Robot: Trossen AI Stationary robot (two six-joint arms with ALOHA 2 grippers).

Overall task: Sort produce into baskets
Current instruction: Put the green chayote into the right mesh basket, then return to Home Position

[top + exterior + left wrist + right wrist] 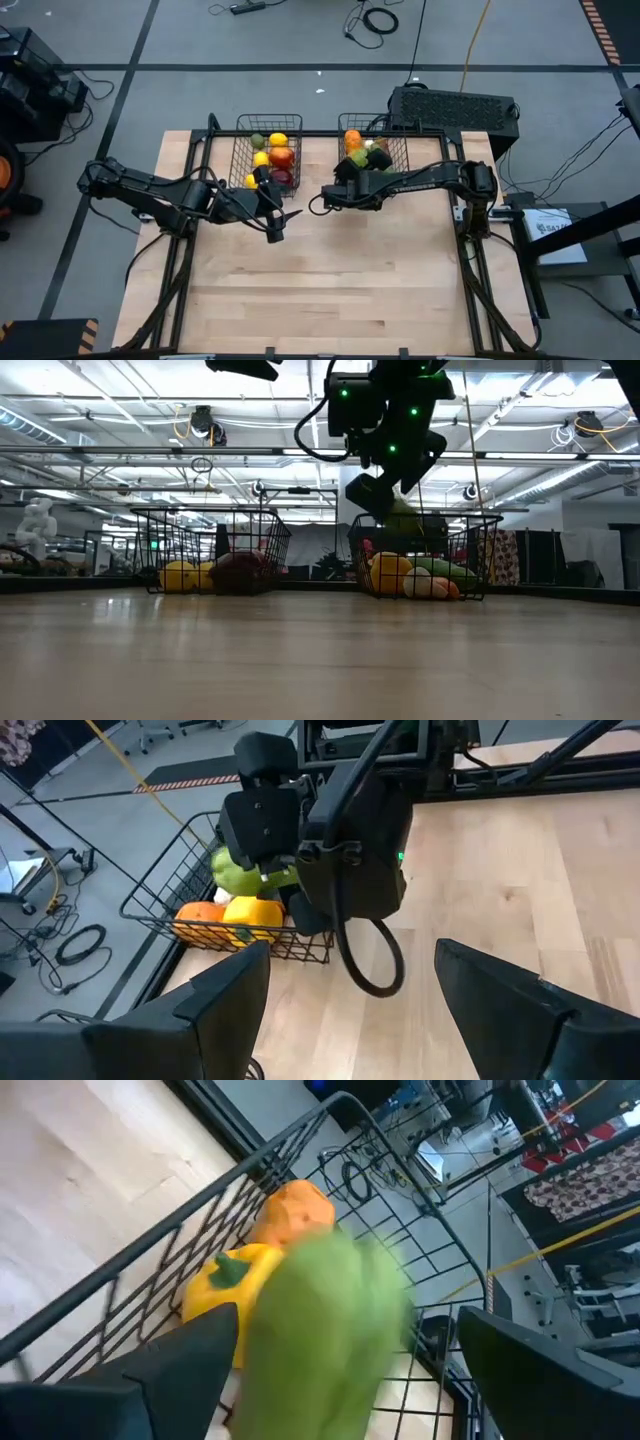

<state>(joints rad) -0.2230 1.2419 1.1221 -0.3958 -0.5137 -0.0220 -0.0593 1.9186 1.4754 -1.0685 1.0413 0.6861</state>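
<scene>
Right gripper (330, 1370) above right basket (398, 150), fingers apart around green vegetable (325, 1330), apparently for dropping in; left gripper (345, 1010) open, empty, waiting.

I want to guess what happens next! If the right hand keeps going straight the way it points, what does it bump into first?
Probably the green vegetable, right between the right hand's open fingers. Beyond it lie the yellow pepper and the basket.
</scene>
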